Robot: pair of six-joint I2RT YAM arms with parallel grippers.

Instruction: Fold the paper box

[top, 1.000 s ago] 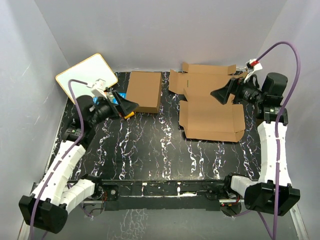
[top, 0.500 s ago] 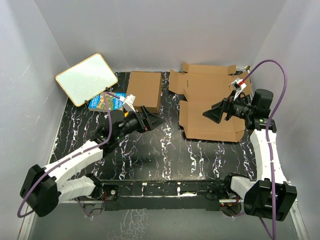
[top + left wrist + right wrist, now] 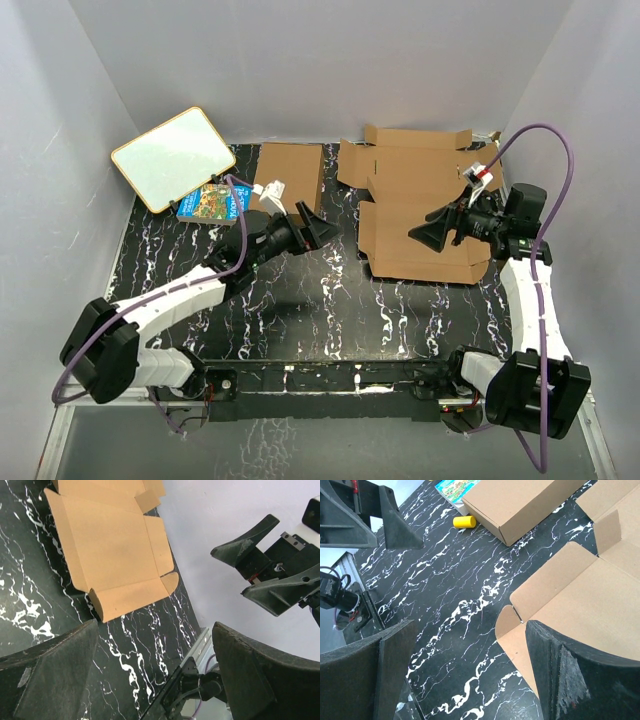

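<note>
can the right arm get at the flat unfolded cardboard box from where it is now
Probably yes. The right gripper hangs open over the paper box, which lies flat with nothing on it. The left gripper and the closed brown box sit apart from it, out of the way.

The left arm swung away from the far left corner and stretched out high above the tabletop [image 3: 300, 300] toward the middle. Its left pincer [image 3: 312, 228], which had hung over the book [image 3: 212, 200], ended up just off the near right corner of the closed brown box [image 3: 290, 175], and the book's colourful cover came into plain sight. On the other side, the right arm drew in and dipped, so the right pincer [image 3: 426, 231] slid from the far half of the flat paper box [image 3: 400, 190] toward the nearer panel and a little leftward.
</note>
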